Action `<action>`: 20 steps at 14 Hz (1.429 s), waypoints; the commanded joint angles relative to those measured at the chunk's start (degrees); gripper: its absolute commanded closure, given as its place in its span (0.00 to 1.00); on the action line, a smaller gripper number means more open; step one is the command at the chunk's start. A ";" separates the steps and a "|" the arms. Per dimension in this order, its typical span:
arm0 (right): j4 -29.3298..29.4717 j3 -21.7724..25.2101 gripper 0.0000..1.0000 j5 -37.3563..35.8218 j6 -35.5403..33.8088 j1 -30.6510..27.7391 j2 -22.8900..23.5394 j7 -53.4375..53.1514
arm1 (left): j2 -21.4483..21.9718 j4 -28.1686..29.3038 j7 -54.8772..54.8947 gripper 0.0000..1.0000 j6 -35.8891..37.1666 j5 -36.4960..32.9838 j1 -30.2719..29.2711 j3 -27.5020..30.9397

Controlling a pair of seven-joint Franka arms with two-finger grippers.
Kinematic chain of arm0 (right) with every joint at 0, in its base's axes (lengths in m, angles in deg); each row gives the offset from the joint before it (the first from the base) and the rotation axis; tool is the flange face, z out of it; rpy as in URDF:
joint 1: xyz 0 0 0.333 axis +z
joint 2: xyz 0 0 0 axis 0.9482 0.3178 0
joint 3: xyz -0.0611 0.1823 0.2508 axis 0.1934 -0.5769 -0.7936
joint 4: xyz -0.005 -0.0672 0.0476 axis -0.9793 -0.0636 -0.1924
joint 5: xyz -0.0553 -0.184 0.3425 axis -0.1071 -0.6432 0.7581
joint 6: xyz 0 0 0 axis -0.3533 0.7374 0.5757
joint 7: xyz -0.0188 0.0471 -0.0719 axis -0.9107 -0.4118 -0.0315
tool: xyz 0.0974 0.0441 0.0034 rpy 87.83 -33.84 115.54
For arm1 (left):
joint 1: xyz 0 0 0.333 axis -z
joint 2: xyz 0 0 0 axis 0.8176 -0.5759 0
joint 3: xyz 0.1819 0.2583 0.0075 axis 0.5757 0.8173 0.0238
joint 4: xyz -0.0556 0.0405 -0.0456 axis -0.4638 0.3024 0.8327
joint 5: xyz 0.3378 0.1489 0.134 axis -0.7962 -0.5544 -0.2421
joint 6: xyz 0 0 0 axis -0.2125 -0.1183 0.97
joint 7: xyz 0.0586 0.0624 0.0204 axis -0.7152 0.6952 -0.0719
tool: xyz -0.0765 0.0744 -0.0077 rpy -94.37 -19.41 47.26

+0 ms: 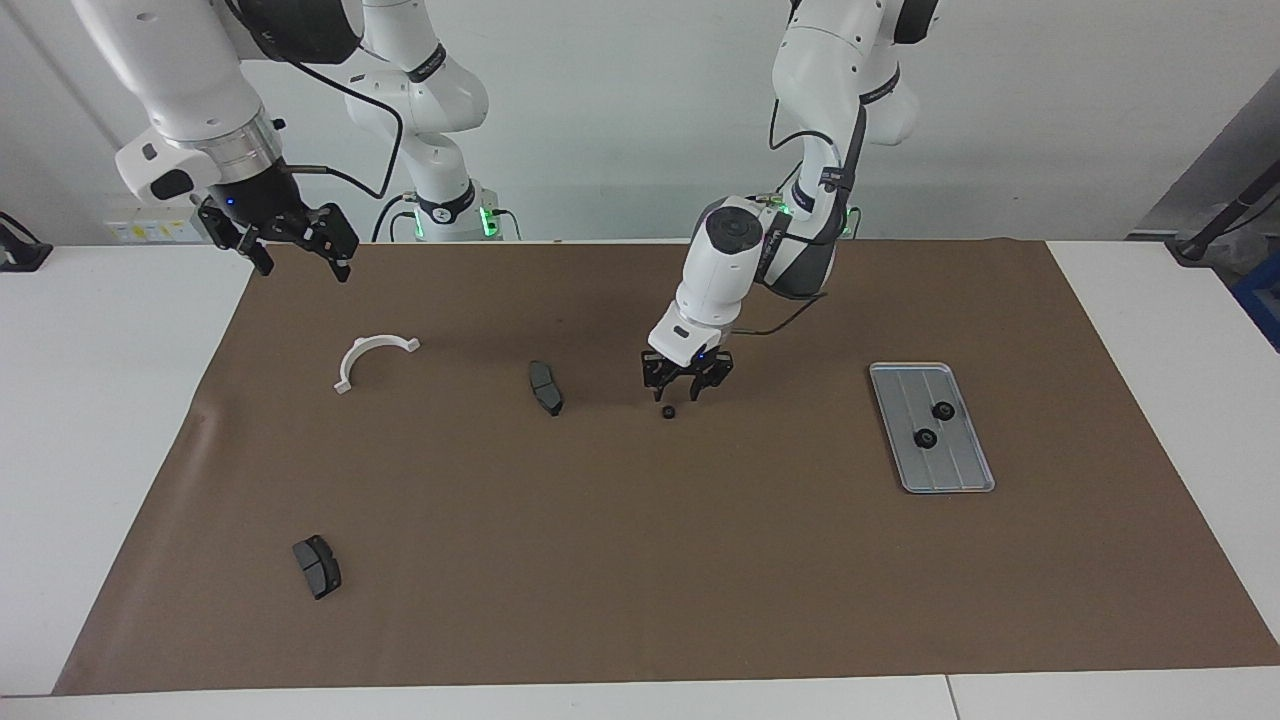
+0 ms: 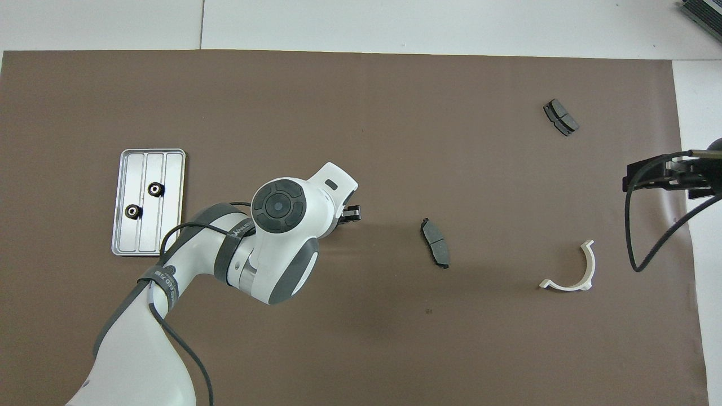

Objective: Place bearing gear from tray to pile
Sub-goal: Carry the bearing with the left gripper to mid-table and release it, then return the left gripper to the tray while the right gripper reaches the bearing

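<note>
A small black bearing gear [image 1: 668,412] lies on the brown mat, free of any grip. My left gripper [image 1: 682,391] hangs open just above it. In the overhead view the left wrist hides that gear, and only a tip of the left gripper [image 2: 352,213] shows. Two more gears [image 1: 942,410] [image 1: 926,438] sit on the silver tray [image 1: 908,395] at the left arm's end, the same tray [image 2: 172,186] with gears [image 2: 155,189] [image 2: 132,211] from above. The pile's nearest part, a dark brake pad [image 1: 545,387] [image 2: 435,242], lies beside the freed gear.
A white half-ring bracket [image 1: 370,358] [image 2: 572,270] lies toward the right arm's end. A second brake pad [image 1: 317,566] [image 2: 560,117] lies farther from the robots. My right gripper [image 1: 295,250] [image 2: 657,175] waits open above the mat's right edge, about midway along it.
</note>
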 commanded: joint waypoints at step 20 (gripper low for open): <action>-5.16 -0.76 0.00 0.98 30.37 30.93 19.77 -25.85 | 3.08 1.45 45.44 0.41 7.75 -2.07 -34.03 0.45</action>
